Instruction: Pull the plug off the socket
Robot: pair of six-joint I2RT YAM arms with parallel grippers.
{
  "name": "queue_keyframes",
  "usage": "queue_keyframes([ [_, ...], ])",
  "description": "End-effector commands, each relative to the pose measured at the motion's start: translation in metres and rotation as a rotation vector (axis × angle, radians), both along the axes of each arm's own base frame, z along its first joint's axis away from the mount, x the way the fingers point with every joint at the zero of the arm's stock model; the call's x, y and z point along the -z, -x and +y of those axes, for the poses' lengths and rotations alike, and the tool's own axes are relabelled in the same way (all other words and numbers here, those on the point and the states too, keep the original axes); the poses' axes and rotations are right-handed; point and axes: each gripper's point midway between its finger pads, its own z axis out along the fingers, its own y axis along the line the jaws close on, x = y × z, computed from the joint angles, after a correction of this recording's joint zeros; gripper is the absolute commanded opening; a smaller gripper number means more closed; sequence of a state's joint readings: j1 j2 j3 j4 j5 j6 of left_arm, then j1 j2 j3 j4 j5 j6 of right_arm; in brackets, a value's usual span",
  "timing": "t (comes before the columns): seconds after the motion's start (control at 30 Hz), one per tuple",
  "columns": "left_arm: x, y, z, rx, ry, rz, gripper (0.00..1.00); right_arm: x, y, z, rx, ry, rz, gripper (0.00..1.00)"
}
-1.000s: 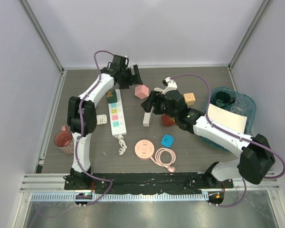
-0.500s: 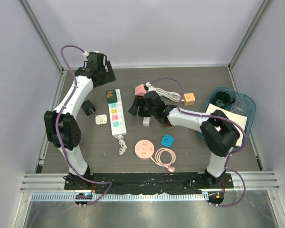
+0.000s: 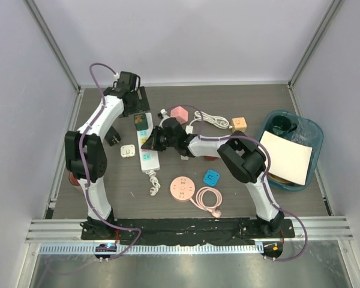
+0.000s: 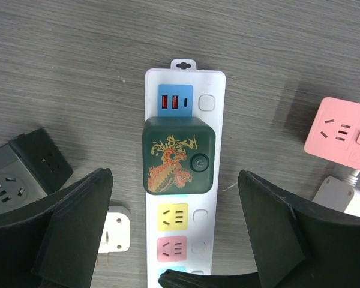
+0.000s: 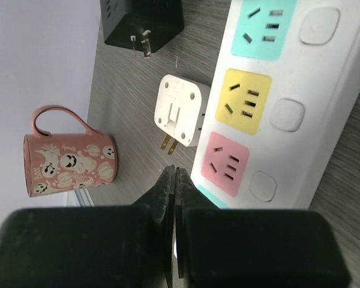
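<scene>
Left gripper [image 4: 175,180] hovers, jaws wide, over the dragon-print plug [image 4: 179,155] seated in the power strip [image 4: 195,81]; right gripper [image 5: 175,172] is pinched shut, empty. Next, likely: descend, clamp, pull upward.

The left arm [image 3: 101,117] and the right arm [image 3: 210,143] are wearing white shells between black joints, each one trailing a thin purple cable [image 3: 99,67]. The left hand [image 4: 177,240] is showing broad matte black wedge fingers [image 4: 72,228]; the right hand [image 5: 175,180] is showing flat black fingers under a blocky black body
</scene>
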State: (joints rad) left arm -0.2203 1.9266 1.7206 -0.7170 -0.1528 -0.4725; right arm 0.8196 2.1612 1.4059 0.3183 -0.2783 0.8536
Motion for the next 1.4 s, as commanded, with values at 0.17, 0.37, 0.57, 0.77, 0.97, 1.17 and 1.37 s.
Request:
queue_keyframes([
  [0.17, 0.021, -0.001, -0.007, 0.022, 0.034, 0.048, 0.88, 0.003, 0.002, 0.02, -0.039, -0.095, 0.042, 0.01],
  [0.37, 0.029, 0.001, -0.004, 0.014, 0.01, 0.075, 0.84, 0.039, 0.006, 0.011, -0.01, -0.038, 0.098, 0.01],
  [0.57, 0.041, -0.001, -0.004, 0.01, 0.006, 0.106, 0.83, 0.051, 0.01, 0.009, -0.008, -0.027, 0.11, 0.01],
  [0.77, 0.044, -0.002, -0.015, 0.055, 0.045, 0.107, 0.6, 0.051, 0.009, 0.008, 0.005, -0.021, 0.114, 0.01],
  [0.97, 0.03, 0.0, -0.015, 0.057, 0.05, 0.088, 0.0, 0.063, 0.005, 0.001, 0.047, 0.03, 0.141, 0.01],
  [1.17, 0.007, 0.002, -0.026, 0.081, 0.115, 0.057, 0.0, 0.093, 0.006, -0.014, 0.099, 0.151, 0.195, 0.01],
  [1.37, -0.001, 0.004, -0.039, 0.129, 0.176, 0.065, 0.0, 0.118, 0.01, -0.018, 0.11, 0.184, 0.247, 0.01],
])
